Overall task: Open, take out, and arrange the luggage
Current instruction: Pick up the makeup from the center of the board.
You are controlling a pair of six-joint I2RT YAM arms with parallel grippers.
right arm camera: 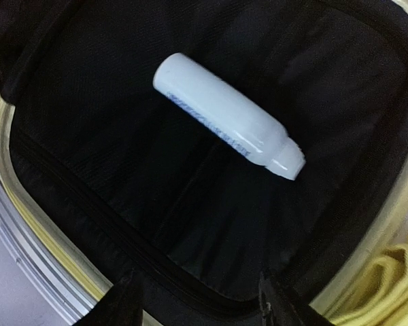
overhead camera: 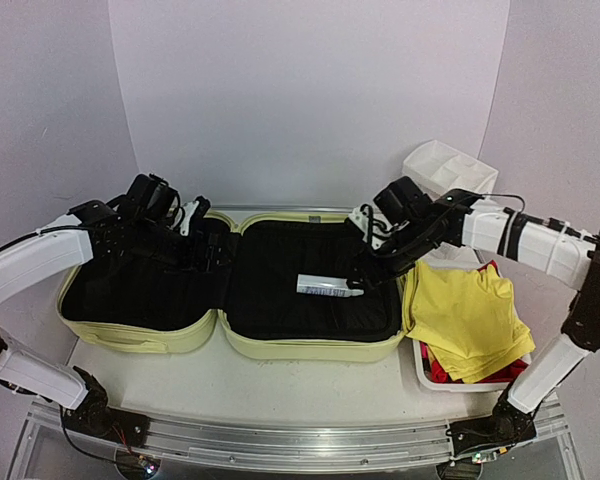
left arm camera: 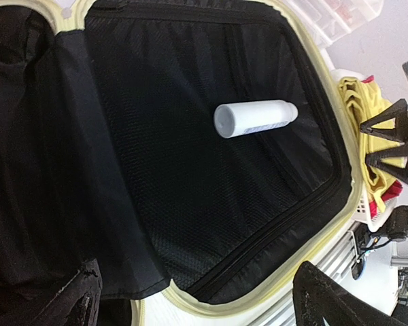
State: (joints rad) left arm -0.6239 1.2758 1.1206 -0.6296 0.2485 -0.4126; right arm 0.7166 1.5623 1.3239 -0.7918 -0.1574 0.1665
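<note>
**A:** Where does it stand?

**B:** The large pale yellow-green hard-shell suitcase [overhead camera: 310,348] lies open flat on the table [overhead camera: 280,395], both black-lined halves facing up. A white cylindrical plastic bottle [overhead camera: 328,287] lies on its side near the middle of the right half's lining.

**A:** And your tools?

**B:** My right tool [right arm camera: 197,302] hangs over that bottle, fingers spread, nothing between them. My left tool [left arm camera: 200,305] is spread and empty too, over the left half near the hinge.

**A:** How would you take the bottle?

**B:** I'd turn the right tool so its fingers straddle the bottle across its width. I'd aim at mid-body, not the narrow cap end. Then I'd come straight down until the tips nearly meet the lining, and close. It looks round and smooth, so I judge an off-centre pinch could make it roll or slip out. I'd lift it clear of the suitcase rim before swinging right, towards the white mesh plastic basket [overhead camera: 420,372] holding the folded yellow cloth [overhead camera: 465,315].
</note>
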